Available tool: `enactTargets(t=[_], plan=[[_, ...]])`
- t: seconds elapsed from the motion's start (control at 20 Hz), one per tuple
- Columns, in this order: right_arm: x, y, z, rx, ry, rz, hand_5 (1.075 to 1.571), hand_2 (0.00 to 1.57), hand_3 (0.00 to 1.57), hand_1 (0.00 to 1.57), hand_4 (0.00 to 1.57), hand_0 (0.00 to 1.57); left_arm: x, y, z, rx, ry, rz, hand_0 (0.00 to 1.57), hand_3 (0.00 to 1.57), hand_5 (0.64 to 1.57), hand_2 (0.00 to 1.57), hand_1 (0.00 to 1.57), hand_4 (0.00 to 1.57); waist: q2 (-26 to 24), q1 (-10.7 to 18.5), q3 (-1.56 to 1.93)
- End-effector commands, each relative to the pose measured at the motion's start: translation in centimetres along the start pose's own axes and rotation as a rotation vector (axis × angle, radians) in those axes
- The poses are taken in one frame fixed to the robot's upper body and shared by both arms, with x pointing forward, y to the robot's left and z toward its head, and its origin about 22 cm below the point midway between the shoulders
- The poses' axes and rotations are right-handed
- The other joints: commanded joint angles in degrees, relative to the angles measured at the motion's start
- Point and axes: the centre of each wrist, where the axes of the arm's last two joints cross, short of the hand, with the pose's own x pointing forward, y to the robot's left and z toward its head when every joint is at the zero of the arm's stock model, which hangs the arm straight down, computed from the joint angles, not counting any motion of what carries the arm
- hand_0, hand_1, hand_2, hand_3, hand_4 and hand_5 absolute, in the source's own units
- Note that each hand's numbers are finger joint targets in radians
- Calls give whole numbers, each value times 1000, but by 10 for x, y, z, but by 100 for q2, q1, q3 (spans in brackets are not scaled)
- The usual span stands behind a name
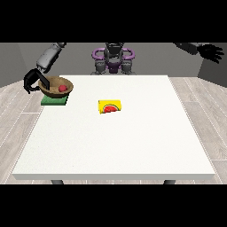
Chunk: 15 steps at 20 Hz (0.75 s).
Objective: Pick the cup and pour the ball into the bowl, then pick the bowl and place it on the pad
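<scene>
White table (133,146), bowl (55,83) on pad (54,101) at edge, clasped by hand at view's left (32,80), other hand (212,52) spread.

A table (133,150) fills the middle of the view, with the robot (113,58) behind its far edge. At the far left corner a pad (54,101) lies on the table, a bowl (56,85) on it, a ball (62,88) inside the bowl. A hand (32,80) is at the bowl's left rim. A cup (110,107) lies on its side near the table's middle, right of the pad. Another hand (212,52) hangs far right, off the table.
</scene>
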Motion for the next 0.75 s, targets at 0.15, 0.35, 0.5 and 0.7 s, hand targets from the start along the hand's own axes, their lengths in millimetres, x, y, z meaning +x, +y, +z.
enactTargets(t=[0.15, 0.35, 0.5, 0.7], plan=[[14, -3, -9, 55, 25, -28, 1460, 425, 649, 0, 0, 0, -8, -1, 8, -17, -7, 7, 0, 0, 1551, 0, 0, 1180, -32, 55, -1], [2, 6, -7, 75, 94, 22, 1369, 0, 119, 0, 0, 0, -6, -45, -4, -92, 110, -2, 0, 0, 1567, 0, 0, 1078, -702, 20, 7], [-4, -28, -11, 59, 150, 60, 1354, 0, 0, 0, 0, 0, -12, -109, -2, -199, 117, 79, 0, 0, 1559, 0, 0, 902, -982, 265, 15], [33, 52, -1, 285, 62, -4, 1434, 0, 0, 0, 476, 0, -61, -102, 41, -121, 340, 16, 0, 0, 1559, 0, 0, 902, -2222, -318, -13]])
